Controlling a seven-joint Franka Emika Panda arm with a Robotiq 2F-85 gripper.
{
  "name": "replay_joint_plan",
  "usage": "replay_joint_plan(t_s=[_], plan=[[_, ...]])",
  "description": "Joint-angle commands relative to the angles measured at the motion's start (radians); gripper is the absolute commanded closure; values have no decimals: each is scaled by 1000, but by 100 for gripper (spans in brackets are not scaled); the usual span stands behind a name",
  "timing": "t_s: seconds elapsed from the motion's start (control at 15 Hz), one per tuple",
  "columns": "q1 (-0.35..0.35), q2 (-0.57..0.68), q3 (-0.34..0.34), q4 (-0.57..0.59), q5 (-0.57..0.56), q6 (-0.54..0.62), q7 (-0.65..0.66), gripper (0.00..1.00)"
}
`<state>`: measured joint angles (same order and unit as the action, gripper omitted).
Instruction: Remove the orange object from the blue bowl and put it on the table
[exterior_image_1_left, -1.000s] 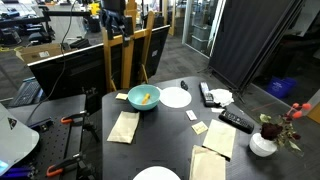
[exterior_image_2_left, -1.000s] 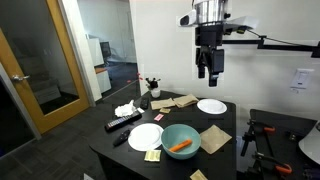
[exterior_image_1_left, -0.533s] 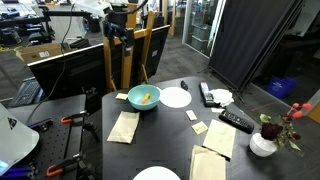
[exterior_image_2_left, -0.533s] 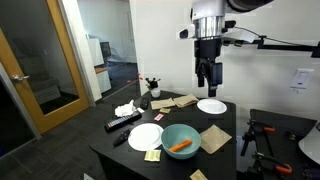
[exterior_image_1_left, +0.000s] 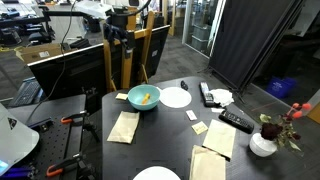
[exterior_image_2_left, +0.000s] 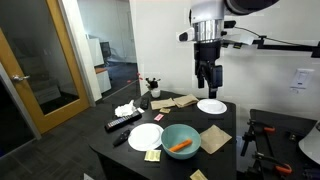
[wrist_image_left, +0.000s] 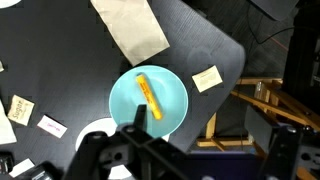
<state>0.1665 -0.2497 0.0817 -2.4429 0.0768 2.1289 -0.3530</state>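
Observation:
The blue bowl (exterior_image_1_left: 144, 98) sits on the black table (exterior_image_1_left: 170, 128) near its edge, and it shows in both exterior views (exterior_image_2_left: 181, 139). The orange object (exterior_image_1_left: 146, 97) lies inside the bowl (exterior_image_2_left: 181, 146). In the wrist view the bowl (wrist_image_left: 165, 110) is left of centre with the orange stick (wrist_image_left: 147, 95) lying in it. My gripper (exterior_image_2_left: 207, 80) hangs high above the table, well clear of the bowl, open and empty. Its dark fingers (wrist_image_left: 205, 150) fill the bottom of the wrist view.
Two white plates (exterior_image_1_left: 176, 97) (exterior_image_1_left: 157, 174), tan napkins (exterior_image_1_left: 124, 126) (exterior_image_1_left: 214, 150), remote controls (exterior_image_1_left: 236, 120) and a white flower vase (exterior_image_1_left: 263, 143) share the table. A wooden easel (exterior_image_1_left: 130, 60) stands behind the bowl. Small cards (wrist_image_left: 207, 78) lie near the bowl.
My gripper has come down a little over the table between one second ago and half a second ago. Since then it has hardly moved. The bowl and the orange stick have not moved.

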Motion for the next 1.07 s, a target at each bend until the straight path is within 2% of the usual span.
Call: replay_joint_plan(t_s=[0.0, 0.33, 1.0], plan=[[-4, 30, 0, -5, -54, 44, -36, 0], [-2, 77, -3, -21, -97, 141, -95, 0], [-20, 266, -5, -55, -26, 424, -338, 0]])
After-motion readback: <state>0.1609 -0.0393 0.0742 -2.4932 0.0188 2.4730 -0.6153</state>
